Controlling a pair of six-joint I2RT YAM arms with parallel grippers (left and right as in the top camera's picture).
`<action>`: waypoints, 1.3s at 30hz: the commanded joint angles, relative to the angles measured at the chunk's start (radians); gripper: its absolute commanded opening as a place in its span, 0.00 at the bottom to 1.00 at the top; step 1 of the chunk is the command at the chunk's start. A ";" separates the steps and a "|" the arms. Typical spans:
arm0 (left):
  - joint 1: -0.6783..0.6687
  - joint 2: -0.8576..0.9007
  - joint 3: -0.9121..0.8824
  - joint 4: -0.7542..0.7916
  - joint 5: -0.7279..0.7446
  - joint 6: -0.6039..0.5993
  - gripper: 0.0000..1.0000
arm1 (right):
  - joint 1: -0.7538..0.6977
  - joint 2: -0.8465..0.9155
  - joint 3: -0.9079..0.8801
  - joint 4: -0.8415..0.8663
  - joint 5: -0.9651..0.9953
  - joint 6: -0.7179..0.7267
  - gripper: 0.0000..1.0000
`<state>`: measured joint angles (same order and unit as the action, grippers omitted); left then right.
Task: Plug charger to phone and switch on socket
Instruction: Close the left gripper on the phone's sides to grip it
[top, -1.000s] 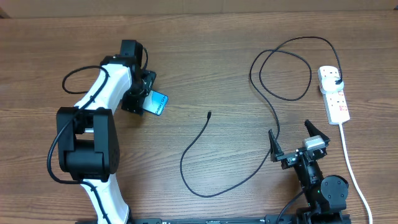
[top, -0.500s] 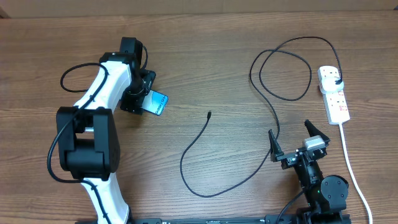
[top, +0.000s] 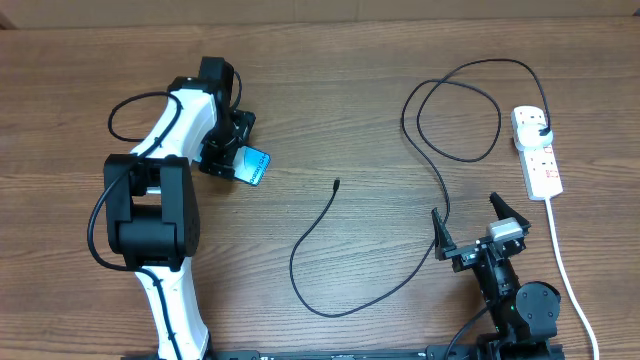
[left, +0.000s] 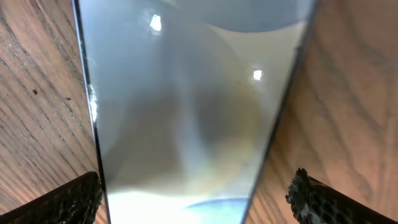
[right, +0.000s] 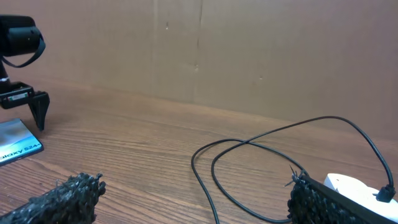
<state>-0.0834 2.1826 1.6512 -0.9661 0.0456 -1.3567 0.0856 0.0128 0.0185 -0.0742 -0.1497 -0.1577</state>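
The phone (top: 257, 166) lies on the table at upper left, its light blue screen up. My left gripper (top: 236, 158) hovers open right over it. In the left wrist view the phone's screen (left: 186, 106) fills the picture, with one finger on each side of it and nothing gripped. The charger's cable (top: 318, 235) loops across the middle; its free tip (top: 336, 183) lies apart from the phone and its plug (top: 541, 127) sits in the socket (top: 540, 160). My right gripper (top: 466, 210) stands open at the front right, close to the cable (right: 249, 146).
The socket's white cord (top: 565, 265) runs down the right edge toward the front. A brown cardboard wall (right: 199, 50) closes the far side of the wooden table (top: 360, 90). From the right wrist, the phone (right: 15, 146) shows far left and the socket (right: 348, 185) near right.
The left arm has swung a little to the right, with its gripper still over the phone. The phone, the cable and the right arm have not moved.
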 joint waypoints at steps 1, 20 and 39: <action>-0.005 0.016 0.027 -0.017 -0.010 0.025 1.00 | 0.005 -0.010 -0.011 0.005 0.002 -0.001 1.00; -0.005 0.019 0.019 -0.073 -0.056 0.027 1.00 | 0.005 -0.010 -0.011 0.005 0.002 -0.001 1.00; -0.008 0.097 0.017 -0.040 -0.019 0.025 1.00 | 0.005 -0.010 -0.011 0.005 0.002 -0.001 1.00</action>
<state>-0.0853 2.2223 1.6711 -1.0111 0.0269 -1.3510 0.0856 0.0128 0.0185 -0.0746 -0.1497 -0.1577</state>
